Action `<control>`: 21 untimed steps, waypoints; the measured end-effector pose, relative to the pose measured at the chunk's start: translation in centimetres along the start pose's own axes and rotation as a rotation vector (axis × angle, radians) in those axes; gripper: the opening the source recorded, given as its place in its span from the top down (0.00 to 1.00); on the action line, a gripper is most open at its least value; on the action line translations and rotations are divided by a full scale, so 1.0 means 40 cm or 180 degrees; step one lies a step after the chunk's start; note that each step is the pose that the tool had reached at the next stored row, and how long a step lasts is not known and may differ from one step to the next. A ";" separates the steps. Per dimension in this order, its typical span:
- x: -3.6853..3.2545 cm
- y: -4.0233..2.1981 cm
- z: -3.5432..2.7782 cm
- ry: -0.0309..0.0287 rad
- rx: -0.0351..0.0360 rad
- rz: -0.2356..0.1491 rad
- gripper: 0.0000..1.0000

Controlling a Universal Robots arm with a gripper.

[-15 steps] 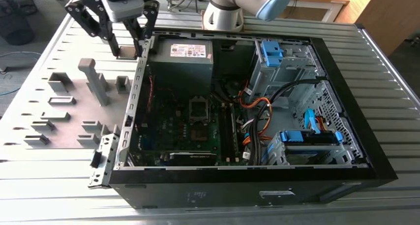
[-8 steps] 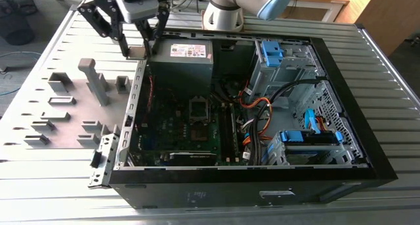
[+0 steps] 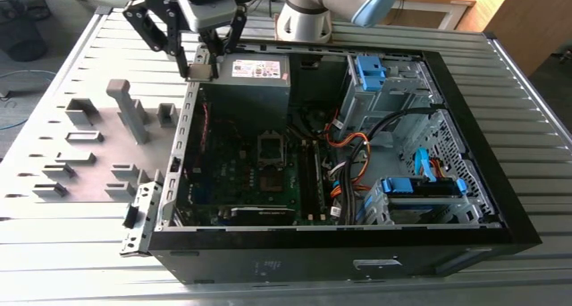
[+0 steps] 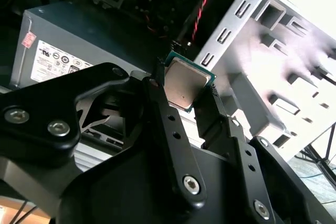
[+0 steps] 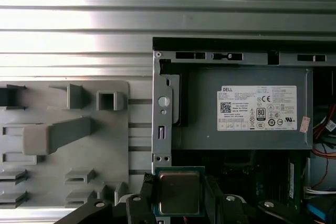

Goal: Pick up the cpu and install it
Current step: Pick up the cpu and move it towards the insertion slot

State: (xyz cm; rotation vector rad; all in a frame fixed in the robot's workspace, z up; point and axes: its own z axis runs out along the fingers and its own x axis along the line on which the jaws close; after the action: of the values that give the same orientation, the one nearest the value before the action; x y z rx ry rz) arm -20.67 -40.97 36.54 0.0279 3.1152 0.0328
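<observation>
Black metal fingers [image 4: 159, 109] of the gripper [image 4: 185, 92] are clamping the small flat square cpu [image 4: 186, 83], silver-grey metal top, green rim, by two opposite edges. It is hanging in the air over the wall of the open black computer case [image 3: 268, 262], near the grey power supply box [image 3: 259, 68]. Judged light, stiff and delicate underneath, so an edge hold is suiting it. A grey plastic holder tray [image 3: 98, 179] is lying alongside.

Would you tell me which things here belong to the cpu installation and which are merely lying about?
Job in hand: cpu, clamped in the gripper; motherboard inside the open computer case.
Just lying about: grey holder tray, power supply, blue drive brackets, orange cables.
</observation>
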 end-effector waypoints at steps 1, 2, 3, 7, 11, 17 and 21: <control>-0.006 0.000 0.000 0.0000 0.0000 0.0000 0.53; -0.011 0.000 0.000 0.0000 0.0000 0.0000 0.53; -0.017 0.000 0.001 0.0000 0.0000 0.0000 0.53; -0.041 0.001 0.001 0.0000 0.0000 0.0000 0.53; -0.063 0.001 0.002 0.0000 0.0000 0.0000 0.53; -0.093 0.002 0.003 0.0001 0.0000 0.0000 0.53; -0.113 0.002 0.004 0.0001 0.0000 0.0000 0.53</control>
State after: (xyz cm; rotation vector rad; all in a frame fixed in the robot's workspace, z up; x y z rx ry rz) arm -16.17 -40.97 36.51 0.0278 3.1154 0.0328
